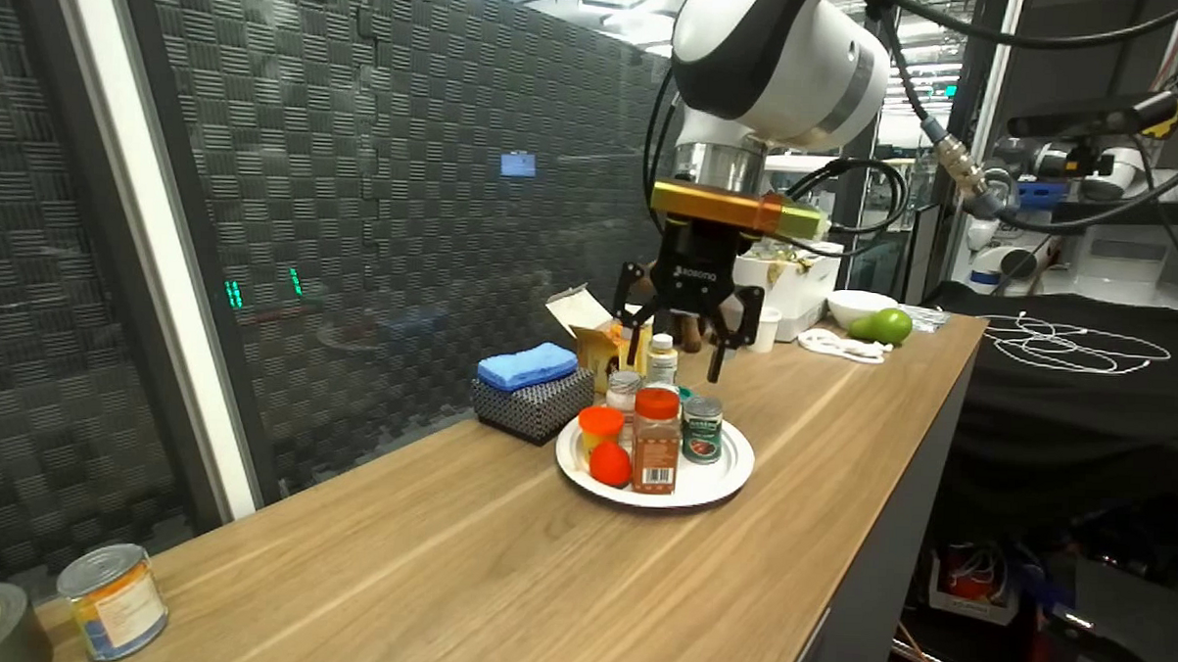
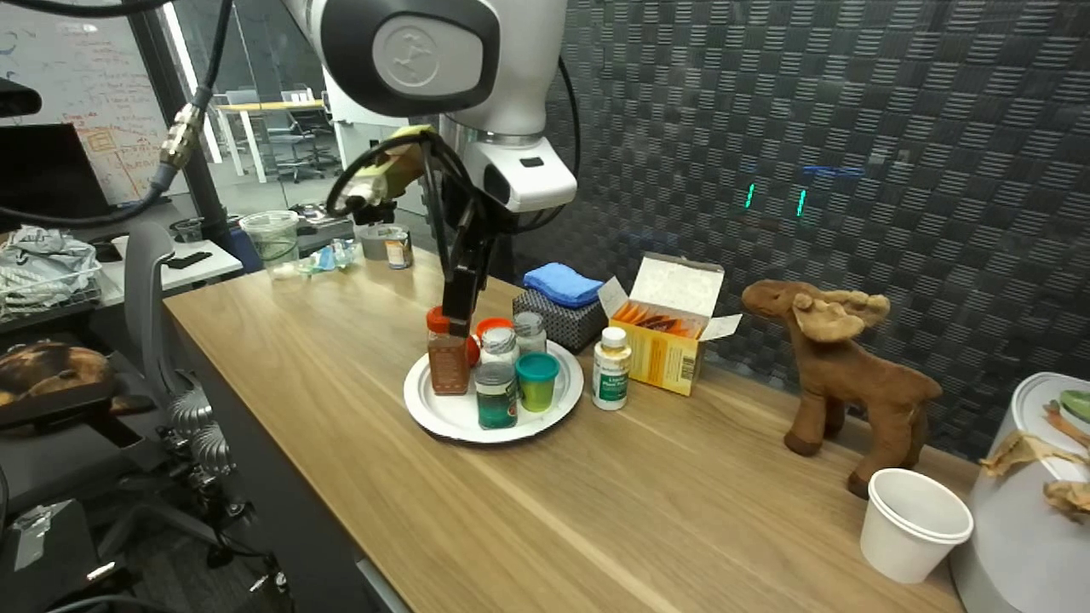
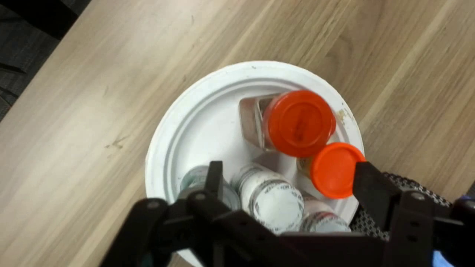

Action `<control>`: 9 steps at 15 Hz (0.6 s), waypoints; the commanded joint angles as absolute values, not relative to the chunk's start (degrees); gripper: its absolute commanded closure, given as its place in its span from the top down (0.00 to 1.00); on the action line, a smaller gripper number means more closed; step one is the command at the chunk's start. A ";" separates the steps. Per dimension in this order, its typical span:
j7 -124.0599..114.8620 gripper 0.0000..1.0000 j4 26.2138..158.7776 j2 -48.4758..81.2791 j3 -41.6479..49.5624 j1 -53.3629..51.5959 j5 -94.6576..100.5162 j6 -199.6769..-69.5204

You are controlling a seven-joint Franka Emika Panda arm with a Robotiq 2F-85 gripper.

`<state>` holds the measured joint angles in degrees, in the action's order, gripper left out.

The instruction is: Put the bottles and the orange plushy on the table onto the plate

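By dark wall (image 1: pixel 427 198), table (image 1: pixel 541 574) (wood-grained), plate (image 3: pixel 213 135)

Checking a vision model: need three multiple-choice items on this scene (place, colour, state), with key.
1. The white-capped plastic bottle with a green label is:
A) On the brown table, beside the round white plate
B) On the plate
C) In the yellow cardboard carton

2. The lid of the squarish reddish-brown jar is:
A) Blue
B) White
C) Orange-red

3. The black two-fingered gripper is:
A) Shut on the blue cloth
B) Open, holding nothing
C) Shut, fingertips touching

1 A: an exterior view shows it off the plate.
2 C: the wrist view shows it from above.
3 B: its fingers stand apart in the wrist view, nothing gripped.
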<state>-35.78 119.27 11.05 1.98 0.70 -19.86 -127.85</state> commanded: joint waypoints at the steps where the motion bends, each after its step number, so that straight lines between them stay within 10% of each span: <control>1: -38.49 1.00 115.98 9.23 3.81 1.87 -19.88 -126.51; 9: -51.09 1.00 100.84 17.82 5.87 1.69 -11.22 -121.25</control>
<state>-46.23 108.98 12.58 5.17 2.21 -14.07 -125.41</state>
